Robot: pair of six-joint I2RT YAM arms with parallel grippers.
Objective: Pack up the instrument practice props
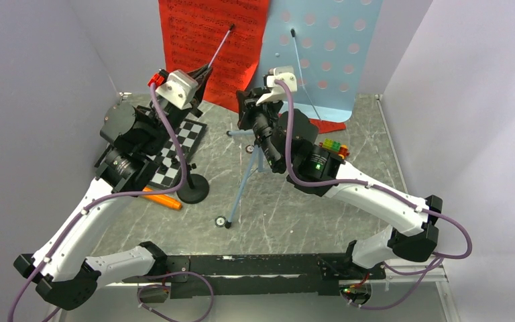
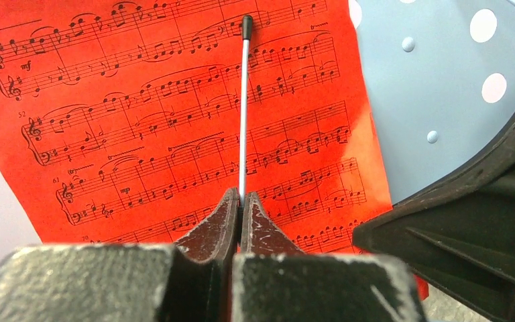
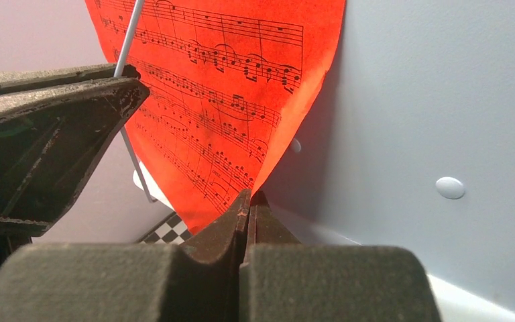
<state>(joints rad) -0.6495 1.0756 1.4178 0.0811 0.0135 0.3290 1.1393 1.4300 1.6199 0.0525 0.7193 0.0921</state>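
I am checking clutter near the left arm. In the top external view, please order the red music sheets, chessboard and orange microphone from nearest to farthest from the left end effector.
From the left end effector, shut on the thin rod:
1. Red music sheets, just behind it, at the back.
2. Chessboard, lower down, left side.
3. Orange microphone, lower still, toward the near edge.

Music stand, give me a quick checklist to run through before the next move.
1. Left end effector shut on the thin rod: ok.
2. Right end effector pinching the corner of the red sheet: cannot tell; it is shut right at it.
3. Red sheet resting against the blue desk: ok.
4. Orange microphone packed: not ok, loose beside the mic stand base.
5. Tripod legs folded: not ok, spread.
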